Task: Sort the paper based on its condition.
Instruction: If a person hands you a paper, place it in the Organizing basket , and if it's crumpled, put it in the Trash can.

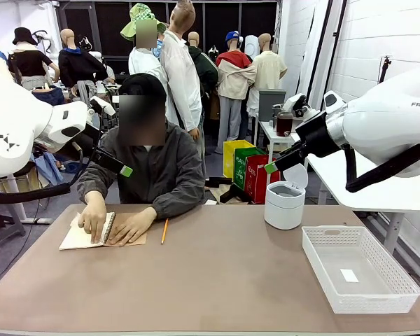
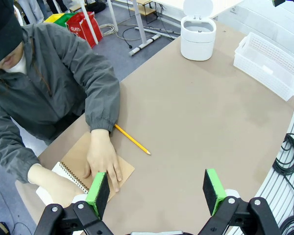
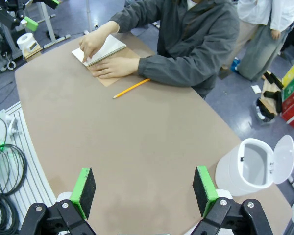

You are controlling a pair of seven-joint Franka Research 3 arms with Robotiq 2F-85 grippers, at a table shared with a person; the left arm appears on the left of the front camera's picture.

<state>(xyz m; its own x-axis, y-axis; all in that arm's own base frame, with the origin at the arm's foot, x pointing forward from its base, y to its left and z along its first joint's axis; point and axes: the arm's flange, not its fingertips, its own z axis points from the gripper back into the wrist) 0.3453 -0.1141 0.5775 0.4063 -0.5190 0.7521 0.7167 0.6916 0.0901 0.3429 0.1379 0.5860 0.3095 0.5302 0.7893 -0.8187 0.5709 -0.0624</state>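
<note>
- Front view: the left gripper [image 1: 124, 170] hangs at mid left and the right gripper [image 1: 271, 166] at mid right, both above the table [image 1: 217, 287]. From this angle I cannot tell how wide their jaws stand.
- At lower left the paper [image 1: 72, 240] lies as the white page of an open spiral notebook [image 1: 131, 239]. One hand [image 1: 93, 215] of the person presses on the page and the other hand [image 1: 129, 227] on the brown cover, with a pencil [image 1: 164, 230] just beside it.
- A white bin [image 1: 284, 205] stands at right, and a white basket [image 1: 322, 269] at lower right.
- Left wrist view: the left gripper [image 2: 156, 191] is spread wide with nothing between the pads. The paper [image 2: 41, 194] is at lower left, under the hand.
- Right wrist view: the right gripper [image 3: 143, 190] is spread wide and holds nothing. The paper [image 3: 110, 46] is at upper left.
</note>
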